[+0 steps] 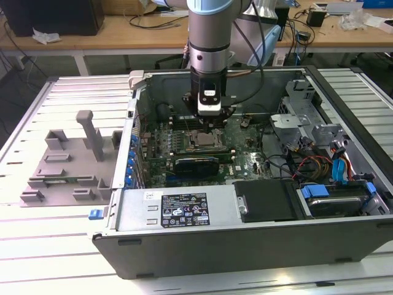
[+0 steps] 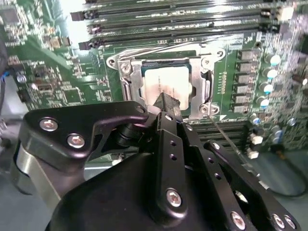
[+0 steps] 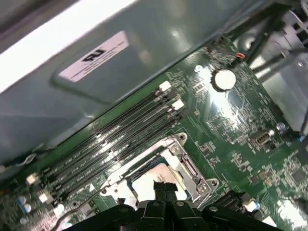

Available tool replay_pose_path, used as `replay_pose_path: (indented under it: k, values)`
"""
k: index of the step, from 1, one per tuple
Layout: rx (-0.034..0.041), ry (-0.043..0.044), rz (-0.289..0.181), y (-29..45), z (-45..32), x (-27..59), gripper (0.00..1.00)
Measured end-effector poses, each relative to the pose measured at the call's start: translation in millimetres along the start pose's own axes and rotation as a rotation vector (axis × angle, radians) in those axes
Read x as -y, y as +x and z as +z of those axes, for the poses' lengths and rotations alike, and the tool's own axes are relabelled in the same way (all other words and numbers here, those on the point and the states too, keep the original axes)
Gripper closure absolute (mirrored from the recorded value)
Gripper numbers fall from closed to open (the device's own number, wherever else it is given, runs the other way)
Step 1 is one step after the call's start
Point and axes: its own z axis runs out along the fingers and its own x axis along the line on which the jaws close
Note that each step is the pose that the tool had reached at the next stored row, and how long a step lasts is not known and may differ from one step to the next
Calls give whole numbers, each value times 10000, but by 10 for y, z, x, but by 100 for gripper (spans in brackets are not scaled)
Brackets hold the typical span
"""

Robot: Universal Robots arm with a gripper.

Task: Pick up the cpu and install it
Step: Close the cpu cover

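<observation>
Lying just beneath tool [image 2: 167, 100]: cpu [image 2: 162, 81]

Counts, case interior and bench:
- cpu [image 2: 163, 79]: one
- socket frame [image 2: 126, 83]: one
- coin battery [image 3: 223, 79]: one
- memory slots [image 3: 125, 127]: eight, I think; they sit close together
- computer case [image 1: 184, 246]: one
- grey fixture [image 1: 67, 166] on the table [image 1: 37, 258]: one
- arm [image 1: 210, 37]: one

We see the cpu [image 2: 165, 83] — a flat square chip, pale silver on top — lying level inside the metal-framed socket [image 2: 126, 77], toward the exterior view's left of the case.
</observation>
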Motion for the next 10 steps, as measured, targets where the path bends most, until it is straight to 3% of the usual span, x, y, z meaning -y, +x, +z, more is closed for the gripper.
replay_pose_path:
  k: [8,10]
  values:
    - [-7,17,-1711,0,5,0,89]
    - [-11,22,-2420,0,6,0,89]
